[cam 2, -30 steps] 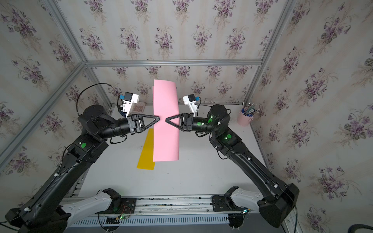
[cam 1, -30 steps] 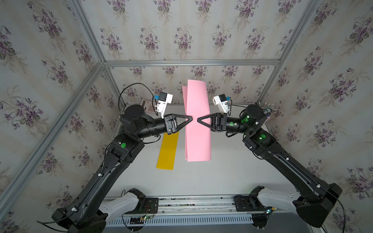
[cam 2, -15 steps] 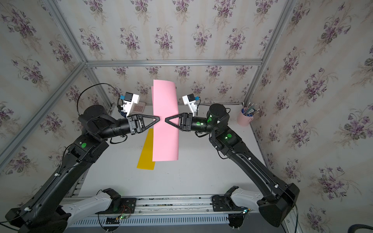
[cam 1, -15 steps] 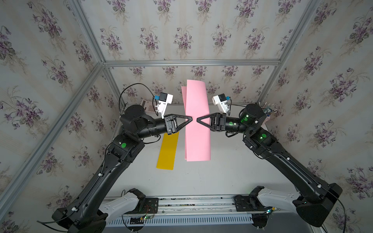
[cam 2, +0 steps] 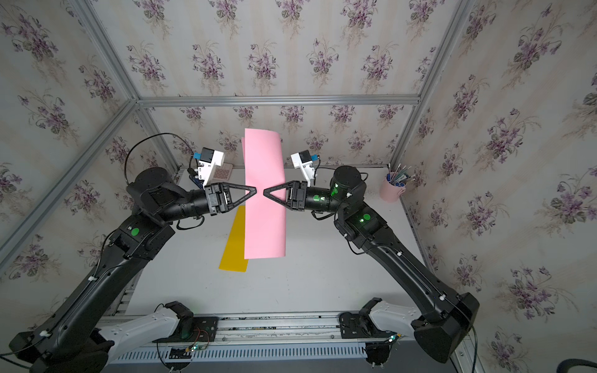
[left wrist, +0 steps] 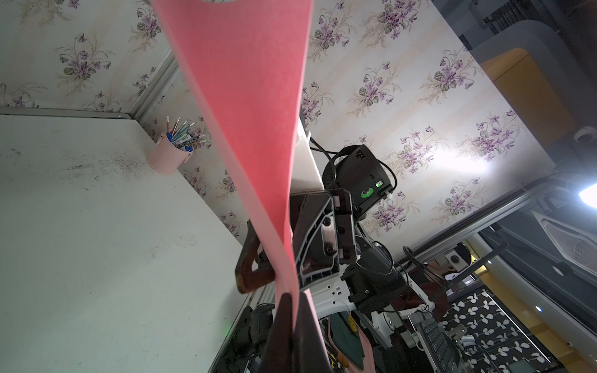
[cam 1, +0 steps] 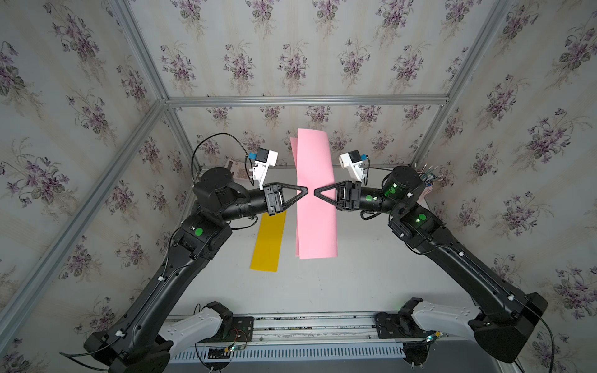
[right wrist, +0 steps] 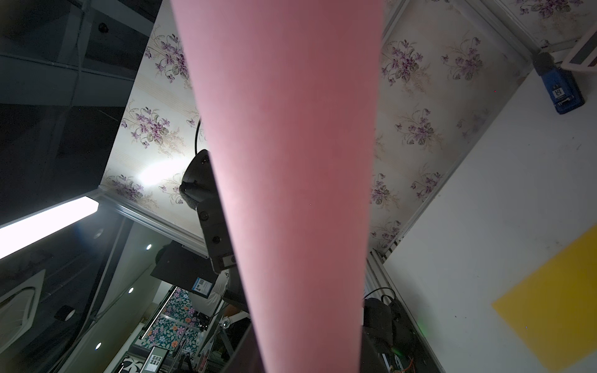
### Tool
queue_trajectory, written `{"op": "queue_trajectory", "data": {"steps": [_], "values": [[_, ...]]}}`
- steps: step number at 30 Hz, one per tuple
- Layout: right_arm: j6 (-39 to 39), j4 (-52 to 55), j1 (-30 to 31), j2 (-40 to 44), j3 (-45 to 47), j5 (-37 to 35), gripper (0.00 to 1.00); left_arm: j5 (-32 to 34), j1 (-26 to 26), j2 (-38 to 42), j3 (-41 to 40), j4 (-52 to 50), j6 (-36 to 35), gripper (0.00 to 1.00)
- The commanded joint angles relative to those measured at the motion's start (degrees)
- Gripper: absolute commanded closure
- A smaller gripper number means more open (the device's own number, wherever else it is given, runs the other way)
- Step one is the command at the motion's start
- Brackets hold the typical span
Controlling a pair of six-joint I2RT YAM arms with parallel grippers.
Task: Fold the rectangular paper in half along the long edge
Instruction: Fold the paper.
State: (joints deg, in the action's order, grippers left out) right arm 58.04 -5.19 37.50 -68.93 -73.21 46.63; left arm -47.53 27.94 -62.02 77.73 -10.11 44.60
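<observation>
My left gripper [cam 1: 306,190] has just pinched shut on the paper [cam 1: 316,226], so it alone, not the right gripper [cam 1: 315,191], grips it, bent double, up over the table [cam 1: 355,277].

The left arm [cam 1: 181,258] and right arm [cam 1: 468,260] are glossy black, with chunky rounded joints, small white clips along the links and round green lights [cam 1: 198,231]. They stand on white base housings [cam 1: 190,329]. Each wrist carries a white camera block [cam 1: 263,160] tipped in blue, a thin black cable [cam 1: 223,133] arcs behind the left one, and the left gripper [cam 1: 306,190] and right gripper [cam 1: 315,192] have black, hollow triangular fingers.
</observation>
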Motion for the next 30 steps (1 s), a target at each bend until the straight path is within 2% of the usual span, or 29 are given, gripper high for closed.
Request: {"op": "queue_trajectory", "data": {"steps": [1, 11, 18, 26, 30], "values": [[-1.1, -0.7, 0.1, 0.1, -0.7, -0.1, 0.67, -0.7, 0.0, 0.3, 0.1, 2.5, -0.6, 1.00], [-2.0, -0.9, 0.0, 1.2, -2.7, 2.0, 0.58, -1.2, 0.0, 0.8, 0.3, 3.5, -0.8, 1.00], [-1.8, -1.3, 0.0, 1.2, -3.0, 4.7, 0.58, -1.3, 0.0, 0.7, 1.8, 3.8, -0.2, 1.00], [-1.8, -1.9, 0.0, 1.3, -3.1, 6.3, 0.67, -1.5, 0.0, 0.3, 2.2, 3.9, 0.2, 1.00], [-1.7, -2.4, 0.0, 1.3, -3.3, 6.3, 0.68, -1.7, 0.0, 0.3, 2.2, 3.8, 0.4, 1.00]]}}
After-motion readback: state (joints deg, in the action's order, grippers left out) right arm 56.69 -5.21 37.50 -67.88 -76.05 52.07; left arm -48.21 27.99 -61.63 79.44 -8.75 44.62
